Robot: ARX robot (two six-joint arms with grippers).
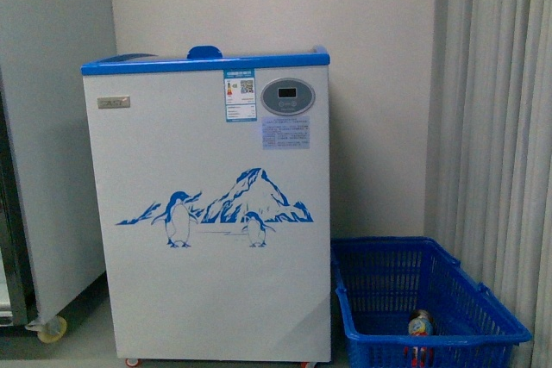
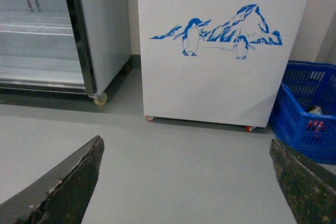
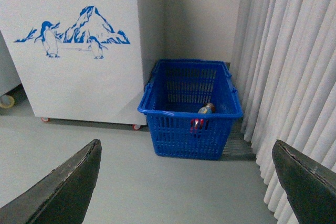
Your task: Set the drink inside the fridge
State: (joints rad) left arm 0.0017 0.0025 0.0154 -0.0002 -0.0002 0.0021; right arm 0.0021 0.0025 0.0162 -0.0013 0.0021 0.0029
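Drink (image 3: pixel 205 112), small dark-capped colourful bottle, deep in blue plastic mesh basket (image 3: pixel 173 137). Left fingers (image 2: pixel 68 182), right fingers (image 3: pixel 68 182) apart; could clip its rim.

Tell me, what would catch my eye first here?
The white fridge, with blue penguins and a mountain painted on its front, stands in the middle of the front view. To its right on the floor sits a bright blue basket holding a small colourful drink.
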